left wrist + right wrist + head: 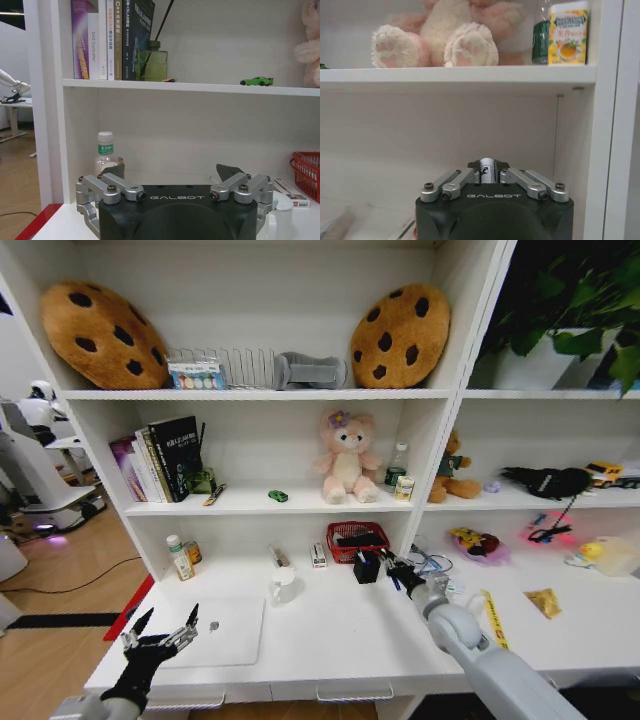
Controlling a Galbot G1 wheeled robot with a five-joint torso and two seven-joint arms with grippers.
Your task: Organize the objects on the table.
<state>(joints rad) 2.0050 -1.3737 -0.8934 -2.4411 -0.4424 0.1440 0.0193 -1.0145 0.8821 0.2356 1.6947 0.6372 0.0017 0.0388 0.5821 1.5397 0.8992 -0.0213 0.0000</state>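
White counter point(330, 640) below the shelves, carrying the loose things. At the near left corner, the left tool point(160, 635), fingers spread wide apart and holding nothing, poised just beside the near left edge of the thin silver-white laptop point(222, 630), which lies flat and closed on the counter. Seen from the left wrist, the same tool point(175, 186) with both fingers splayed outward, a small capped bottle point(105, 155) standing behind it against the shelf upright. On the shelf board above, a tiny green toy car point(278, 496), well apart from the row of books point(160, 458) farther left; also visible from the left wrist point(257, 81). Further right on that shelf, a pink plush bear point(346, 458). Below it on the counter, a red mesh basket point(352, 540), and just beside that a black pen holder point(366, 568). At the holder, the right tool point(400, 570), fingers drawn together around a slim white and silver object point(487, 170), too small to name, gripped between the pads in the right wrist view.
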